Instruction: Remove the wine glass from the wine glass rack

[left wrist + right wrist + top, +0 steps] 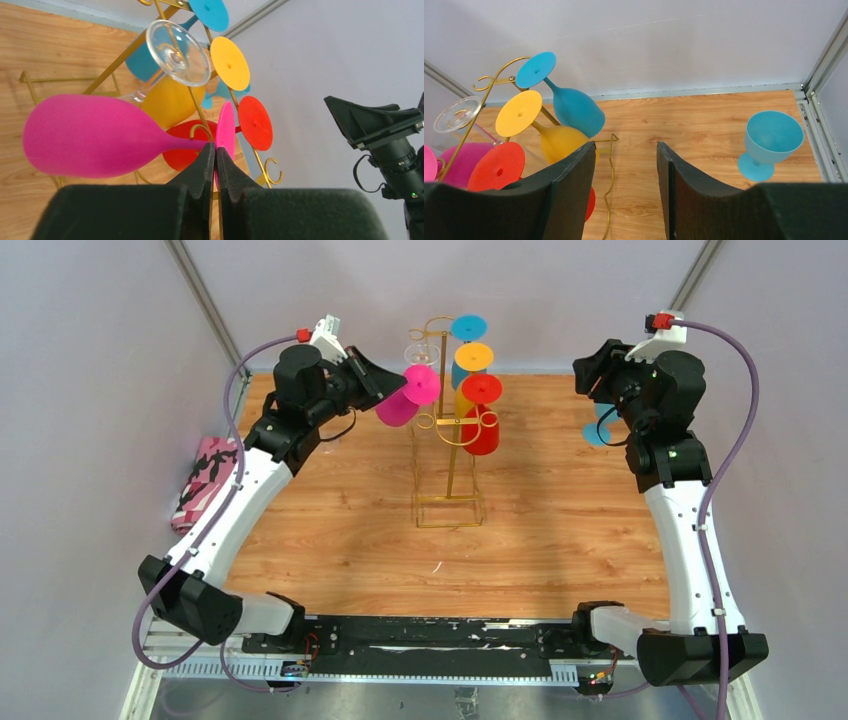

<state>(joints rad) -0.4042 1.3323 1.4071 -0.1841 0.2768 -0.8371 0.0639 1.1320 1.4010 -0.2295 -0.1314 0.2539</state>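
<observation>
Gripping: your left jaws are clamped on the pink wine glass (95, 135) at its stem, just short of the foot | wine glass rack (450, 480) just beyond those jaws, a hook beside the stem, clearance unclear | right jaws spread, empty, well apart | remaining, likely: you draw the glass clear.

Left wrist view: the left gripper (215, 150) closes over the junction of stem and foot on the pink wine glass (90, 137), so the pinch point cannot be told; the wine glass rack (107, 70) is cut off by the picture's top edge. Top view: the blue goblet (596, 435) by the bench's right edge is largely behind the right arm (665, 440). Right wrist view: the bowl of the red glass (499, 167) is mostly behind a finger (569, 190)
</observation>
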